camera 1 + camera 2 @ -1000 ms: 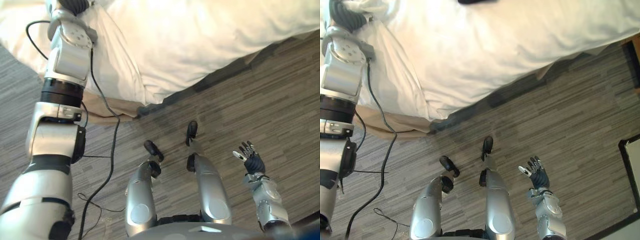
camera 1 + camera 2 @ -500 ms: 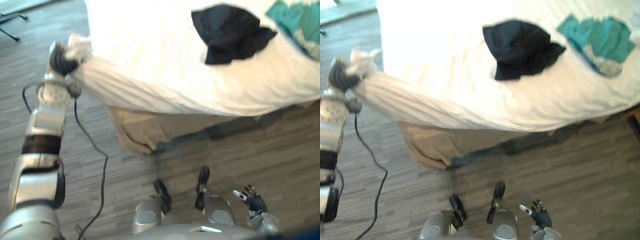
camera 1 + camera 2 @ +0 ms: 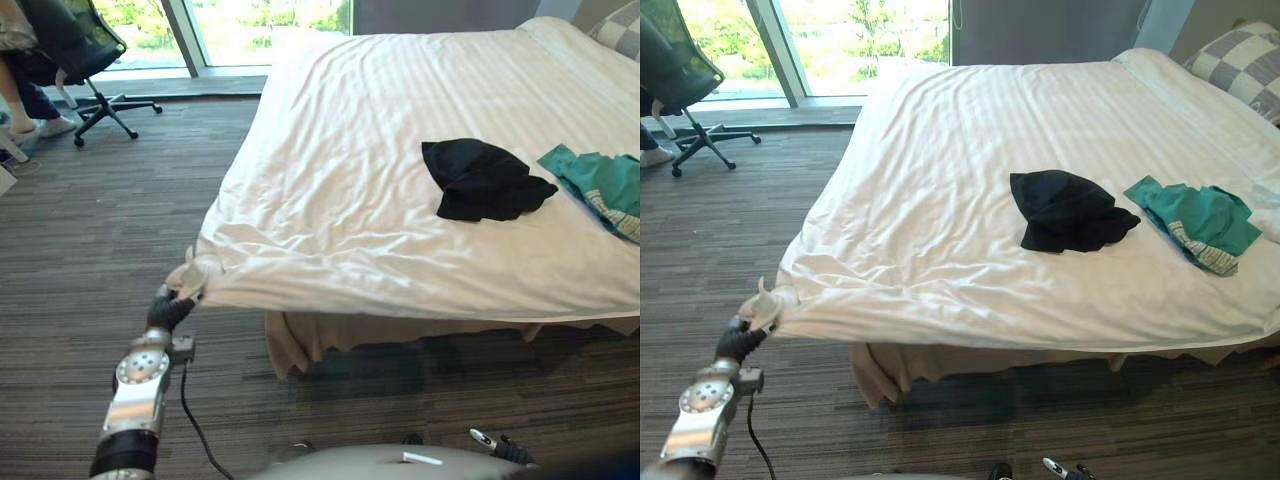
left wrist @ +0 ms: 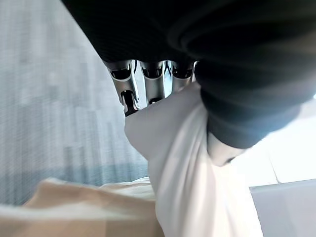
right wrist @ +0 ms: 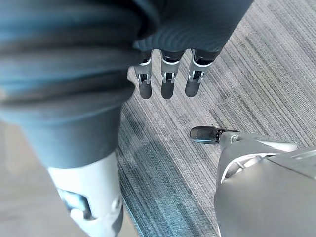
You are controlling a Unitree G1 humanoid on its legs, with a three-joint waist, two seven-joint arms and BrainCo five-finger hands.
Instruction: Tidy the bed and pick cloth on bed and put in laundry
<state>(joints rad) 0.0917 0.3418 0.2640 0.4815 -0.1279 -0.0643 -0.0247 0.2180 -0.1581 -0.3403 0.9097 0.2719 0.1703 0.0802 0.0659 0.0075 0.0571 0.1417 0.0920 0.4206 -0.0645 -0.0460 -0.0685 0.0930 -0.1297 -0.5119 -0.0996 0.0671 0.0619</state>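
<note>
Our left hand (image 3: 170, 309) pinches the soft, light sheet (image 3: 350, 190) by its bunched corner; the limp black cloth (image 3: 482, 180) probably lifts best mid-heap

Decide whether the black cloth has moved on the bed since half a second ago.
No. The black cloth lies on the white sheet just left of the teal cloth, as before. The camera shifted, not the cloth.

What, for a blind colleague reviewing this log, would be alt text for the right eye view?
The robot's left hand grips the near corner of a white sheet, stretched out past the bed's edge. A black cloth and a teal cloth lie side by side on the sheet; an office chair stands by the window.
</note>
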